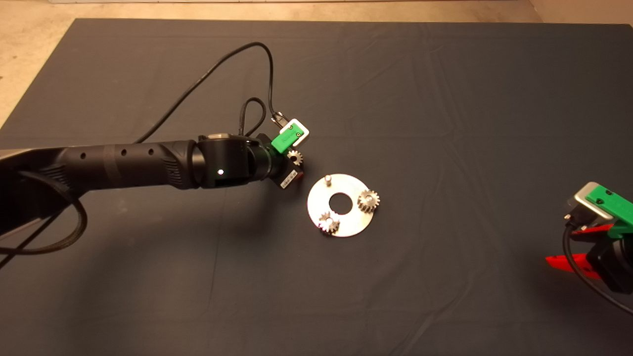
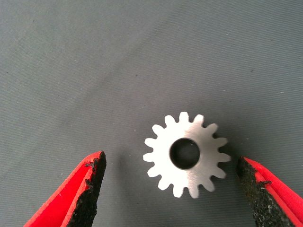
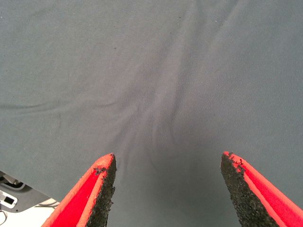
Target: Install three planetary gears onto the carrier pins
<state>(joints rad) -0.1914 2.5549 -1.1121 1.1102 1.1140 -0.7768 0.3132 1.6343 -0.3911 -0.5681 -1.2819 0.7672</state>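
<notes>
A shiny ring-shaped disc lies near the mat's middle. Two planetary gears sit on its carrier pins, one at the right and one at the lower left. One pin at the upper left stands bare. The third gear lies flat on the mat just left of the disc. My left gripper is open directly over this gear, its fingers on either side and apart from the teeth. My right gripper is open and empty, parked at the head view's lower right edge.
The left arm's black cables loop over the mat behind the wrist. The dark mat shows soft wrinkles. Pale floor shows past its far left corner.
</notes>
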